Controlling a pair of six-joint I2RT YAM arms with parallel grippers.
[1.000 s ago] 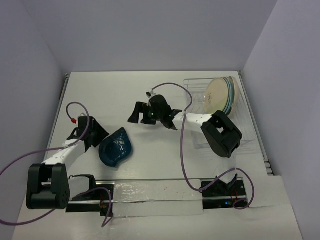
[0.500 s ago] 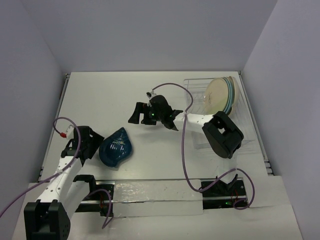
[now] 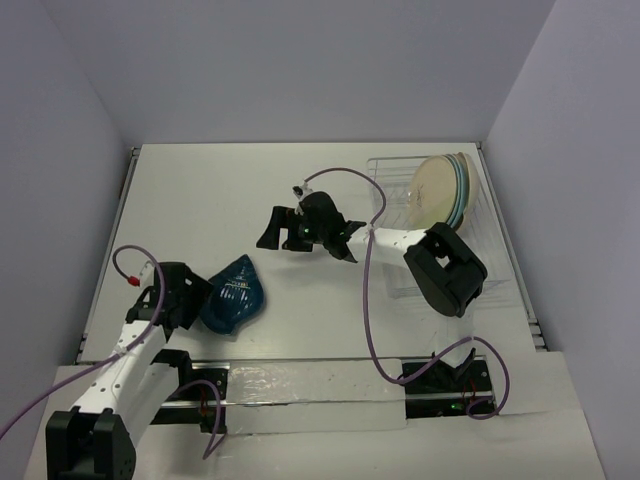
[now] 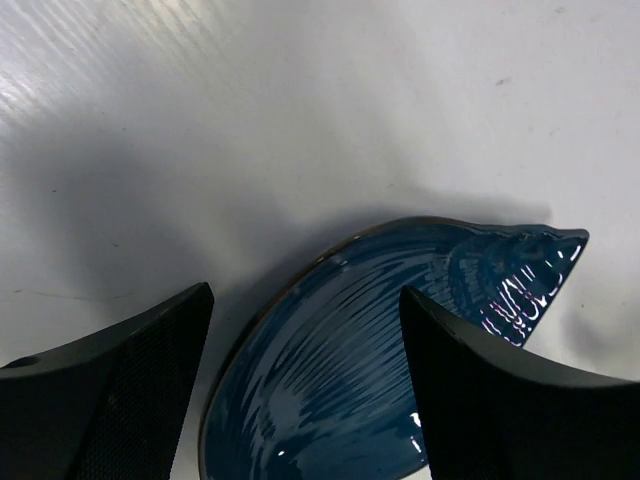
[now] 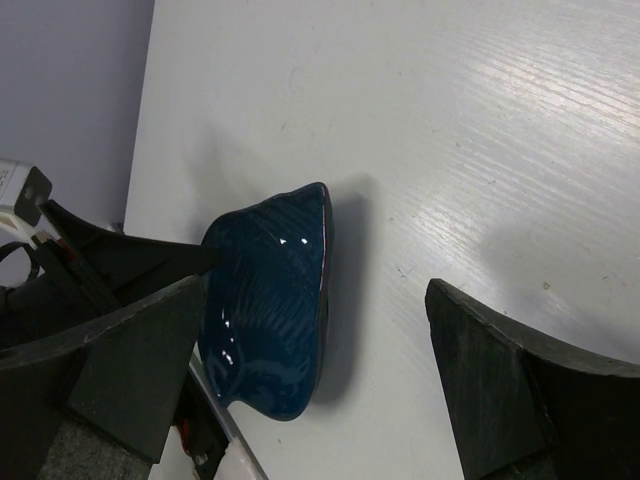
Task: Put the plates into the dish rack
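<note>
**White tabletop, lilac walls: blue plate out by the left arm**

White table [image 3: 300,180] boxed in by plain lilac-grey walls [image 3: 300,70] on three sides.

The dark blue plate [image 3: 232,293] lies on the near-left part of the table and looks shell-shaped and ribbed rather than round. The left gripper [image 3: 200,303] is spread wide with the plate's rim between its fingers. The left wrist view shows a gap at one finger, and the plate's near end is cut off by the frame.

The right gripper [image 3: 272,228] hangs over mid-table, splayed apart and holding nothing.

The dish rack [image 3: 395,200] sits at the far right by the table edge. Its near end is hidden behind the right arm [image 3: 445,270]. The plates [image 3: 437,188] standing in it overlap, cream in front and pale blue rims behind, so I can't count them.

A wide stretch of bare tabletop lies between the blue plate and the rack.
</note>
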